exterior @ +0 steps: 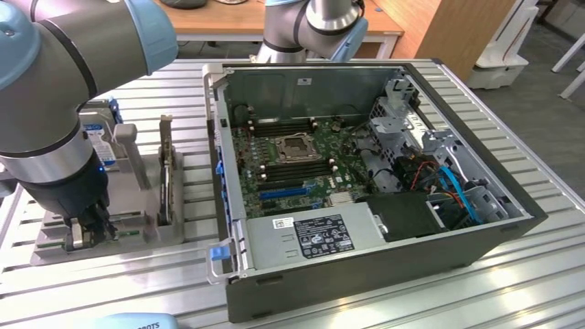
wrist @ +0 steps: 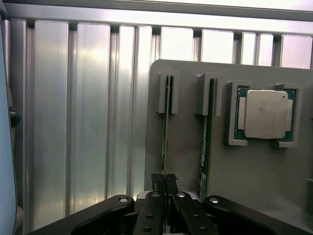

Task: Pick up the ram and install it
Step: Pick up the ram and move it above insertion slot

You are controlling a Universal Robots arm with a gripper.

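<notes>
The ram (wrist: pixel 166 132) is a thin green stick standing on edge in a slot of the grey holder (wrist: pixel 254 171). My gripper (wrist: pixel 165 182) has its two black fingers pressed together around the middle of this stick. A second green stick (wrist: pixel 207 137) stands in the neighbouring slot, untouched. In the exterior view my gripper (exterior: pixel 87 232) is lowered onto the grey holder (exterior: pixel 119 250), at the exterior view's left of the open computer case (exterior: pixel 366 288).
A square silver processor (wrist: pixel 265 113) lies in its own recess of the holder beside the sticks. A hard drive with a blue-white label (exterior: pixel 98 140) stands at the holder's far end. The green motherboard (exterior: pixel 292 161) lies exposed inside the case. Everything rests on a ribbed aluminium table (exterior: pixel 512 274).
</notes>
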